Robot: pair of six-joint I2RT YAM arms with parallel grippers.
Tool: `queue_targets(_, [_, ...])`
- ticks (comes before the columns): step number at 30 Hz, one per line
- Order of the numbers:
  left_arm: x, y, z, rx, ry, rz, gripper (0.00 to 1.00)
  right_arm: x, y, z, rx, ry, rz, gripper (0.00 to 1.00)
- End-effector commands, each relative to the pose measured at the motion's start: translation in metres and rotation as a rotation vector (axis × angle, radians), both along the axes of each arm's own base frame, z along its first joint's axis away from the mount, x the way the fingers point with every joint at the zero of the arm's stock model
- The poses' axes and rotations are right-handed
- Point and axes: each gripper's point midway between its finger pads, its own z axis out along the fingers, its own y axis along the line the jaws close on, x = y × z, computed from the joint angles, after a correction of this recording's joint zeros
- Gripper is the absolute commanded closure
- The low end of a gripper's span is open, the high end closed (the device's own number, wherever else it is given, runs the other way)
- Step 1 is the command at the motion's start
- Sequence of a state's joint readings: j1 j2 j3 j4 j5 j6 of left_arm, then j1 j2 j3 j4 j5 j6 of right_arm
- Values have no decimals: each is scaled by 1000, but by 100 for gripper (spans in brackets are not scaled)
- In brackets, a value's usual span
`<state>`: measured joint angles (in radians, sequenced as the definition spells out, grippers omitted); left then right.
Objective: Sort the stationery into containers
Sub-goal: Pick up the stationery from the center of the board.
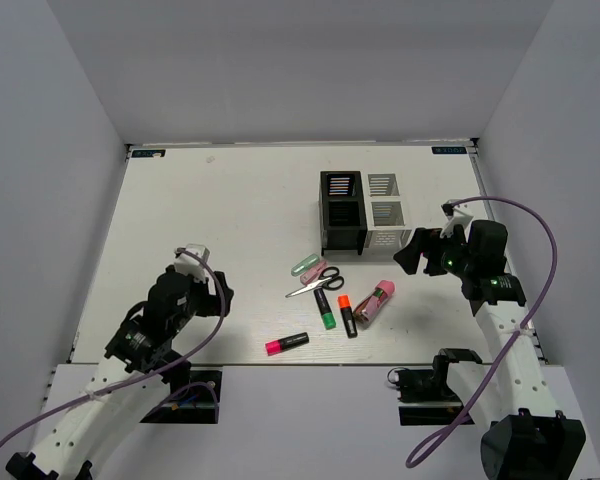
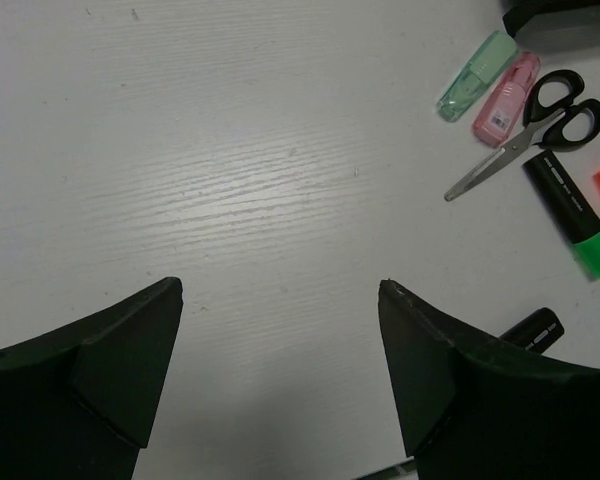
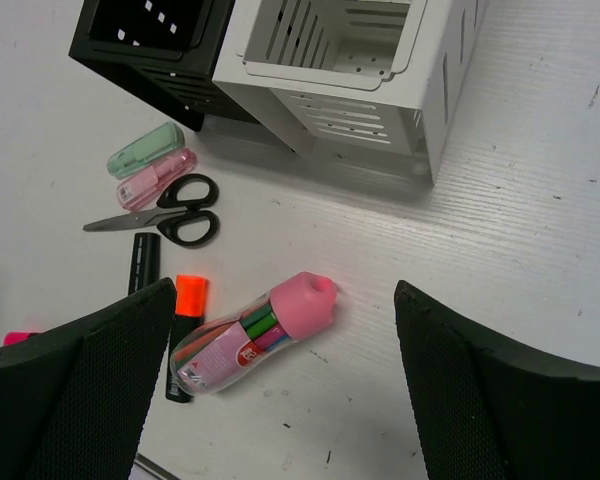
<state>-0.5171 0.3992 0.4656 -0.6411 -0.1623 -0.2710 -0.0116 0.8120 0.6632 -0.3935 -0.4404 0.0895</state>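
Observation:
The stationery lies in front of the black organizer (image 1: 340,212) and the white organizer (image 1: 384,215): pastel green (image 1: 304,265) and pink pieces (image 1: 314,272), scissors (image 1: 318,283), green highlighter (image 1: 325,308), orange highlighter (image 1: 347,316), thick pink tube (image 1: 374,303), pink highlighter (image 1: 287,343). My left gripper (image 1: 220,295) is open and empty over bare table, left of the items; its view (image 2: 280,300) shows the scissors (image 2: 540,120) at the far right. My right gripper (image 1: 412,255) is open and empty, above the pink tube (image 3: 255,335).
The white organizer (image 3: 350,60) and black organizer (image 3: 150,40) stand side by side at the top of the right wrist view. White walls enclose the table (image 1: 210,220) on three sides. Bare table lies left of the items.

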Motion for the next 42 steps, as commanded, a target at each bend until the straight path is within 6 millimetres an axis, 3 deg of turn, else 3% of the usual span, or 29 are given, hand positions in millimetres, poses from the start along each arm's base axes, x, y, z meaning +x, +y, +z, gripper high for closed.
queue_targets(1, [3,-9,4,-19,-2,-39,12,-1,1,4,-26,-40,39,9])
queue_targets(5, [3,-15,1,-10,34,-65,21,-6,3,0,-58,-41,99,9])
queue_targets(7, [5,-19,1,-11,43,-80,56,-9,2,-2,-104,-57,148,9])
queue_targets(9, [8,-21,-2,-5,68,-80,99,-10,-5,-10,-172,-39,163,9])
queue_targets(10, [9,-25,-1,-13,84,-85,100,-11,-15,-17,-249,-30,174,9])
queue_targets(13, [15,-41,0,-32,122,-128,100,-15,-36,-28,-370,56,155,9])
queue_targets(15, [19,-59,14,-30,97,-193,98,-25,-25,-33,-351,53,258,9])
queue_targets(16, [24,-63,-3,27,163,-193,74,-30,-11,-29,-303,20,331,18])
queue_targets(17, [34,-71,15,44,124,-221,54,-32,-7,-26,-288,-7,347,69])
queue_targets(18, [31,-85,7,93,153,-273,43,-32,-6,-25,-265,7,322,100])
queue_targets(19, [34,-89,-4,141,192,-281,24,-33,1,-20,-231,-12,342,100])
queue_targets(20, [46,-100,6,180,161,-288,15,-34,2,-21,-233,-25,350,100])
queue_targets(21, [48,-107,7,190,158,-303,12,-33,3,-19,-231,-40,351,64])
queue_targets(22, [51,-118,2,201,167,-323,12,-33,2,-18,-236,-46,347,16])
queue_targets(23, [53,-136,6,184,164,-347,14,-32,2,-18,-242,-48,349,9])
queue_targets(24, [53,-143,6,181,162,-356,20,-33,1,-21,-245,-33,347,13])
queue_targets(25, [48,-165,12,156,137,-400,33,-31,-3,-22,-261,-30,328,45])
queue_targets(26, [49,-178,3,159,150,-416,62,-28,-5,-22,-242,-8,282,94])
queue_targets(27, [51,-192,13,130,127,-429,73,-25,-8,-24,-247,8,246,100])
queue_targets(28, [40,-216,26,113,98,-492,76,-21,-17,-27,-277,29,197,92])
queue_targets(29, [40,-225,9,155,129,-499,70,-15,-21,-25,-276,30,152,50])
queue_targets(30, [46,-244,35,120,84,-512,54,-10,-25,-24,-264,49,95,16])
queue_targets(31, [34,-261,26,143,101,-553,29,-6,-34,-25,-293,71,39,9])
queue_targets(32, [35,-269,16,165,121,-562,16,-5,-37,-26,-294,87,14,9])
queue_targets(34, [34,-297,27,143,102,-591,9,-3,-45,-29,-301,134,-58,9])
queue_targets(36, [34,-320,17,153,100,-618,10,0,-52,-29,-301,145,-119,9])
queue_targets(38, [38,-340,30,117,69,-626,13,2,-53,-30,-301,143,-132,9])
queue_targets(39, [40,-348,14,131,93,-630,14,2,-55,-29,-303,140,-146,9])
queue_targets(42, [41,-372,7,79,107,-661,19,3,-59,-24,-310,123,-179,9])
